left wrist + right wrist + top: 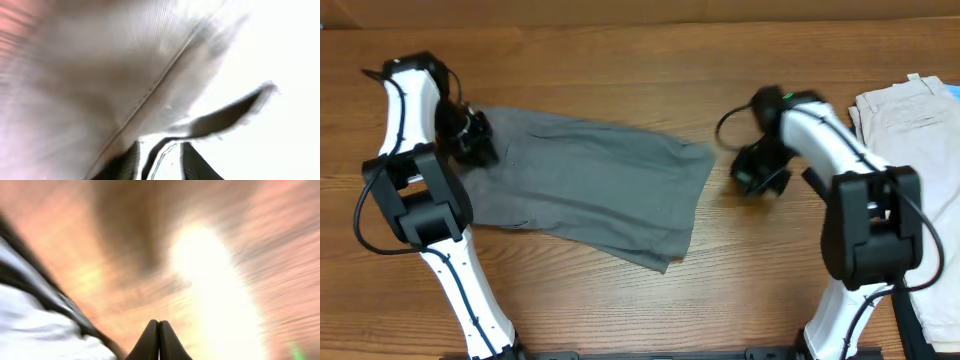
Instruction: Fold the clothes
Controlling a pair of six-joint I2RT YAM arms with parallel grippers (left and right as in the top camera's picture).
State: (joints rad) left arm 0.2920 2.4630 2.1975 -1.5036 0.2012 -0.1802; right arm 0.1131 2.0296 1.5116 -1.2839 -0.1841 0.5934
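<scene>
Pressed together at the bottom of the right wrist view, the two dark fingers of the right gripper [159, 324] were fully closed with no gap and nothing held between them. Everything beyond them was a smear of wood colour, glare and a white thing with a black edge at the left, too blurred to read. From overhead, the right gripper [760, 178] hung over bare wood right of the desk's middle, just beyond the right-hand edge of the grey shorts [590, 185] and not touching them.

In the left wrist view, the left gripper [160, 146] showed its fingers [127, 164] standing apart with a bright gap between them. A fold of cloth could be seen in that gap, though the picture was badly blurred. Grey cloth with a stitched seam running diagonally [100, 75] filled the upper left of that view, close to the lens.

Overhead, the left gripper [472, 138] sat at the left end of the shorts, over their edge. The shorts lay spread flat on the left half of the desk [620, 60], reaching from the left arm toward the centre, with their lower right corner slanting toward the near edge. A pair of cream-white shorts [910, 120] lay against the right edge, well apart from the grey pair.
</scene>
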